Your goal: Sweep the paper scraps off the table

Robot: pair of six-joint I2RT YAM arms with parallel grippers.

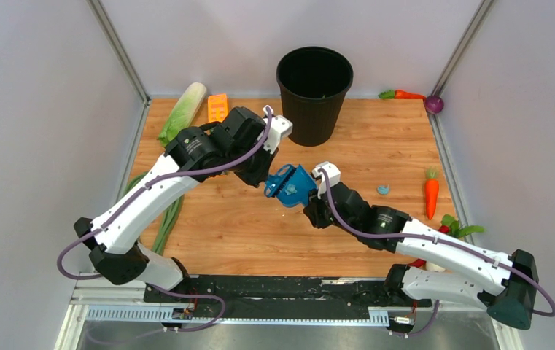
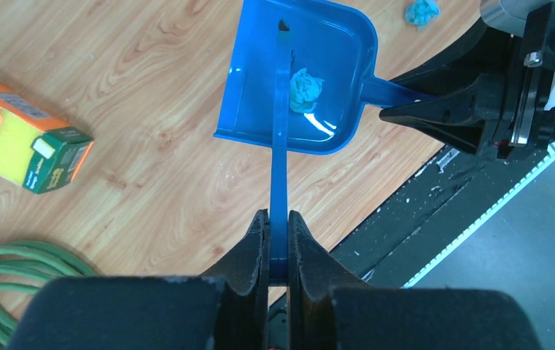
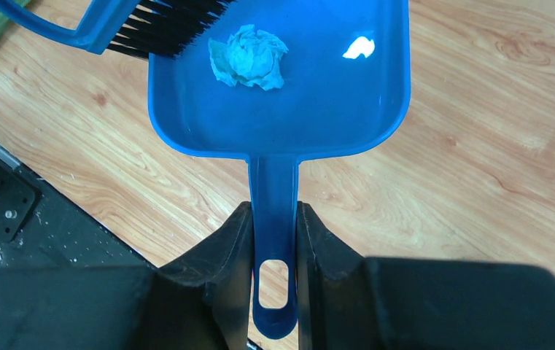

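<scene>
Right jaws grip the blue plastic dustpan by its handle; left jaws pinch the blue black-bristled brush. We find one teal paper scrap on the wooden tabletop, right of the pan.

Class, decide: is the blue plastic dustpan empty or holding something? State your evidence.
Holding something: one crumpled light-blue paper scrap lies inside the blue plastic dustpan, beside the black brush bristles.
</scene>
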